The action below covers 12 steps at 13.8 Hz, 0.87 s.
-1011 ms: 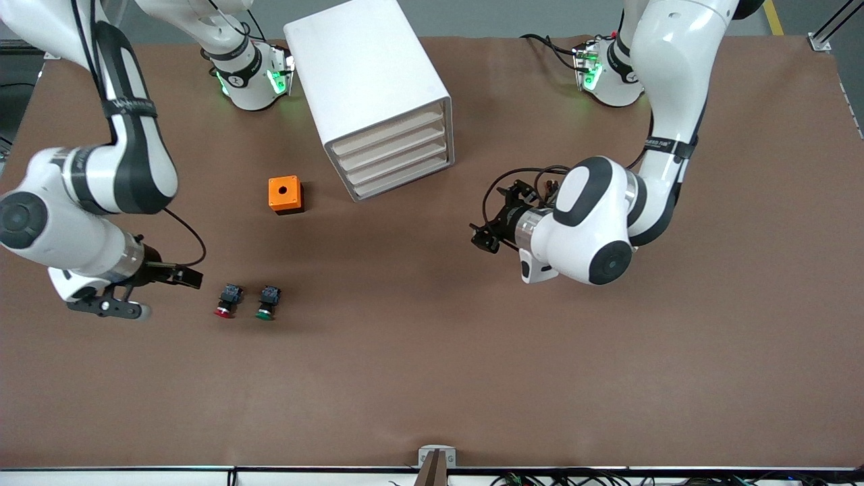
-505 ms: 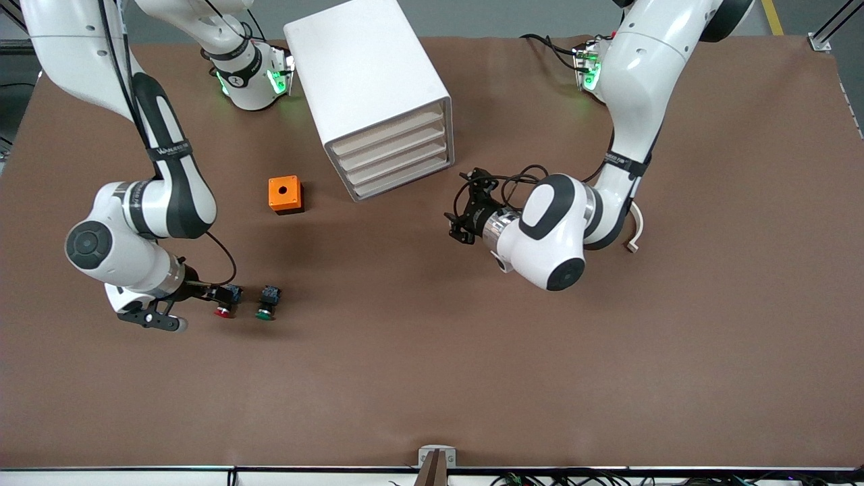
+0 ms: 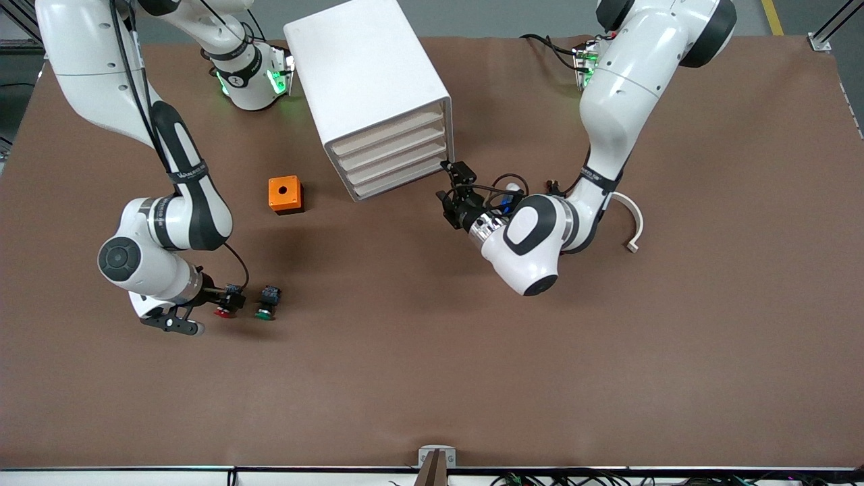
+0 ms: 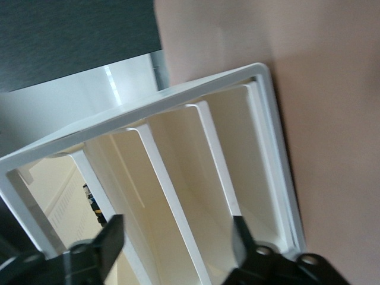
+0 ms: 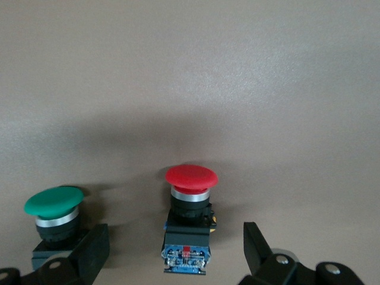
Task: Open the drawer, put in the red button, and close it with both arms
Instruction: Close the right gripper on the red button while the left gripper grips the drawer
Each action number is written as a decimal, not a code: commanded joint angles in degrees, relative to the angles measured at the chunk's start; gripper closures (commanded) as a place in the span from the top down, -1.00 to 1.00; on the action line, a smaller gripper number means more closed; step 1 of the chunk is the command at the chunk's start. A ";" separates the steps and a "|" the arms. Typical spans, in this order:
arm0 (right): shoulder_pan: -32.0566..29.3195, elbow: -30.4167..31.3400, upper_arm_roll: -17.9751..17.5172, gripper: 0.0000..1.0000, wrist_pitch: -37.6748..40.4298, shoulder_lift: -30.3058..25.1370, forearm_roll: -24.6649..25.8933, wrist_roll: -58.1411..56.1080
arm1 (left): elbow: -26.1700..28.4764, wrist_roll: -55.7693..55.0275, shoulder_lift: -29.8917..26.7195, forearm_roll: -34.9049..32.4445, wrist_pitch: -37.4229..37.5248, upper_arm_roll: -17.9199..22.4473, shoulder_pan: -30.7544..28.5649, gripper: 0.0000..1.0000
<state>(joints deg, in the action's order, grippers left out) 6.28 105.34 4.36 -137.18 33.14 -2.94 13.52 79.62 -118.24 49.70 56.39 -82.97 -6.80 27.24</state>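
The red button (image 3: 224, 305) lies on its side on the table beside the green button (image 3: 266, 302). My right gripper (image 3: 221, 300) is open and low, its fingers on either side of the red button's body (image 5: 189, 228), not closed on it. The white cabinet (image 3: 368, 74) has its four drawers (image 3: 395, 152) all shut. My left gripper (image 3: 451, 181) is open just in front of the drawer fronts, at their lower corner toward the left arm's end. In the left wrist view the drawer fronts (image 4: 178, 172) fill the space ahead of the open gripper (image 4: 176, 240).
An orange box (image 3: 285, 194) with a round hole on top stands between the cabinet and the buttons. The green button (image 5: 54, 214) lies close to one right finger. A white curved piece (image 3: 631, 223) lies on the table by the left arm.
My right gripper has moved in over the red button and now straddles it. My left gripper has moved up to the cabinet's drawer fronts. Neither button has moved.
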 commanded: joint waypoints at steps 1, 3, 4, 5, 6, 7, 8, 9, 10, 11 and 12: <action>0.75 0.48 0.13 1.00 -0.89 0.25 -0.58 1.77 | -1.13 -2.70 2.07 2.58 2.98 -1.72 0.01 0.18; 0.76 0.48 0.13 1.00 -1.51 0.78 -0.49 1.77 | -1.04 -4.27 3.56 2.76 3.60 -3.04 -0.08 0.10; 0.76 0.48 0.13 1.00 -1.68 1.04 -0.49 1.77 | -1.04 -5.50 4.26 3.02 3.69 -3.74 -0.08 0.06; 0.76 0.48 0.13 1.00 -1.69 1.05 -0.57 1.77 | -1.04 -6.56 4.79 3.46 3.69 -4.19 -0.08 0.04; 0.67 0.48 0.13 1.00 -1.69 1.05 -0.49 1.77 | -0.96 -7.35 5.23 3.99 3.78 -4.45 0.01 0.04; 0.67 0.48 0.13 1.00 -1.69 1.13 -0.49 1.77 | -0.96 -7.97 5.41 4.43 4.12 -4.54 0.10 0.04; 0.67 0.57 0.13 1.00 -1.69 1.22 -0.49 1.77 | -0.87 -8.84 5.50 4.95 4.13 -4.63 0.27 0.04; 0.67 0.66 0.13 1.00 -1.69 1.22 -0.49 1.77 | -0.78 -9.72 5.76 5.39 4.22 -4.72 1.06 0.02; 0.58 0.57 0.13 1.00 -1.69 1.40 -0.49 1.77 | -0.87 -10.60 6.02 5.48 4.13 -4.72 1.15 0.01; 0.41 0.57 0.13 1.00 -1.69 1.66 -0.49 1.77 | -0.78 -11.65 6.46 5.57 4.13 -4.89 1.33 0.01; 0.23 0.57 0.13 1.00 -1.69 1.75 -0.49 1.68 | -0.78 -12.10 6.47 6.18 4.22 -4.98 1.67 0.00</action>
<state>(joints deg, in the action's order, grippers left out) 6.67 105.70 4.42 -138.26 34.62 -3.00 14.50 79.64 -128.32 55.35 60.63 -79.80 -11.70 28.20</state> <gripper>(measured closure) 0.000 0.489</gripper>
